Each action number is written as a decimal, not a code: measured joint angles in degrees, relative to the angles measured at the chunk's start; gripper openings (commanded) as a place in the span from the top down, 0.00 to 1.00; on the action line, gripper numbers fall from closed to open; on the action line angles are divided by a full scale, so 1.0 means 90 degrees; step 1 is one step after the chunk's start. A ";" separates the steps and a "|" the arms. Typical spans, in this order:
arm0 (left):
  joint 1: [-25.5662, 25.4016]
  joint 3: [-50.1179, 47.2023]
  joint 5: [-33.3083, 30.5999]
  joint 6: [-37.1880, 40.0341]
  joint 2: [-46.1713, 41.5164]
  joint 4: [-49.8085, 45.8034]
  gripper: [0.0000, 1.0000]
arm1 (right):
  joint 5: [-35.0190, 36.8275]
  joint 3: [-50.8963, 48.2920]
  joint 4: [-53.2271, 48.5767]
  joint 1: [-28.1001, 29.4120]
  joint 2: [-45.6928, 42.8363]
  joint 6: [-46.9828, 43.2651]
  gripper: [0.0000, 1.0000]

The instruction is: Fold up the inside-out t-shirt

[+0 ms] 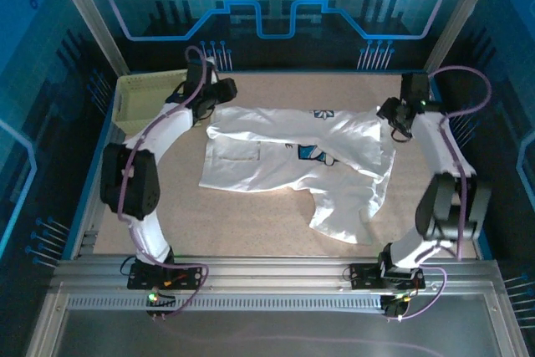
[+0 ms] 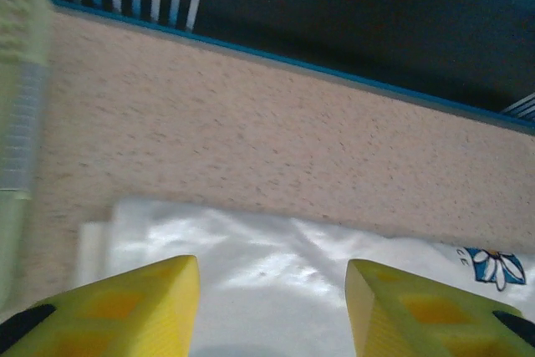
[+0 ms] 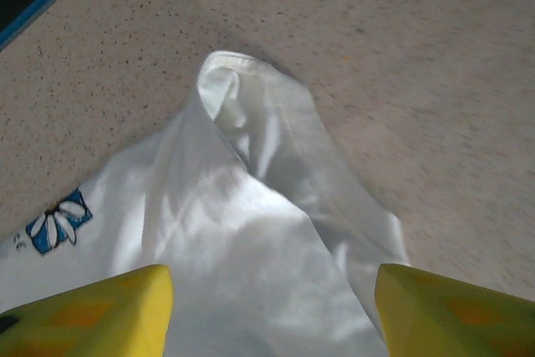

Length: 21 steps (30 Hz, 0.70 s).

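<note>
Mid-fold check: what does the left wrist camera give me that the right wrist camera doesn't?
Left wrist camera: the pale basket at the left edge, the blue far border of the table, and a flat, straight edge of the t-shirt. Right wrist camera: a rumpled, hemmed fold of the shirt rising off the tabletop. Both: white cloth on the speckled surface, a blue flower print in each, and yellow fingers apart over the shirt, with the left gripper and right gripper open and holding nothing.

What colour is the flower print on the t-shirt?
Flower print: blue with white petals; best in the right wrist view.
</note>
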 measured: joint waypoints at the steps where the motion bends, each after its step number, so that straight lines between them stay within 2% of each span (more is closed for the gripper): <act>1: -0.0024 0.0075 0.0090 -0.0087 0.0206 -0.0053 0.50 | -0.0080 0.0214 -0.0010 0.0000 0.0333 -0.0017 0.33; 8: -0.0005 0.0369 0.0306 -0.0372 0.1542 -0.0469 0.50 | -0.0663 0.1843 0.0075 -0.0015 0.2443 -0.0175 0.37; 10: 0.0007 0.0454 0.0321 -0.0379 0.1751 -0.0588 0.50 | -0.0767 0.2280 -0.0002 -0.0022 0.2849 -0.0175 0.42; 12: 0.0032 0.0483 0.0321 -0.0406 0.1838 -0.0648 0.50 | -0.0886 0.2669 -0.0044 -0.0044 0.3206 -0.0197 0.49; 15: 0.0131 0.0481 0.0325 -0.0457 0.1843 -0.0644 0.50 | -0.0984 0.3259 -0.0153 -0.0114 0.3752 -0.0141 0.68; 17: 0.0226 0.0457 0.0325 -0.0529 0.1843 -0.0619 0.51 | -0.1005 0.3398 -0.0223 -0.0172 0.3951 -0.0124 0.81; 21: 0.0393 0.0277 0.0306 -0.0583 0.1843 -0.0571 0.51 | -0.1105 0.3436 -0.0352 -0.0381 0.4175 -0.0039 0.99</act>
